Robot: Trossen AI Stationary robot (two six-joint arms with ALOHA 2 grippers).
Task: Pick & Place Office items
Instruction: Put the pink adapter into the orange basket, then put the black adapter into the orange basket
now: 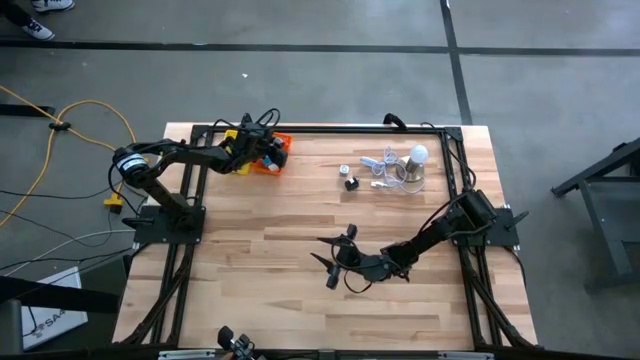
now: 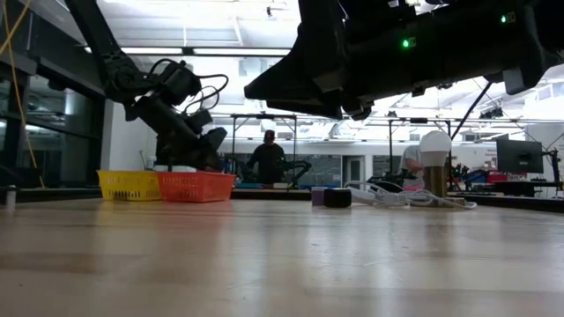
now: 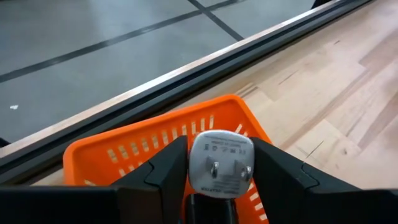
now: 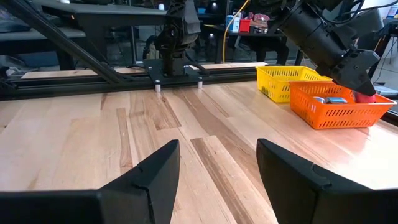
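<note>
You look down on a grey floor (image 1: 320,25) crossed by dark lines, with a yellow cable (image 1: 75,110) beside your wooden bench (image 1: 300,260). Beyond, bright ceiling lights (image 2: 238,40) and a person (image 2: 267,158) standing.

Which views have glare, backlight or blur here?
Low view: bright ceiling lights backlight the arms into silhouettes, and the near tabletop is blurred. Left wrist view: the white plug adapter over the orange basket is evenly lit. High view: even light.

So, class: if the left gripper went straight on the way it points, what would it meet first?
Probably the orange basket: the left gripper, holding a white plug adapter, points down into it. Depth is unclear.
</note>
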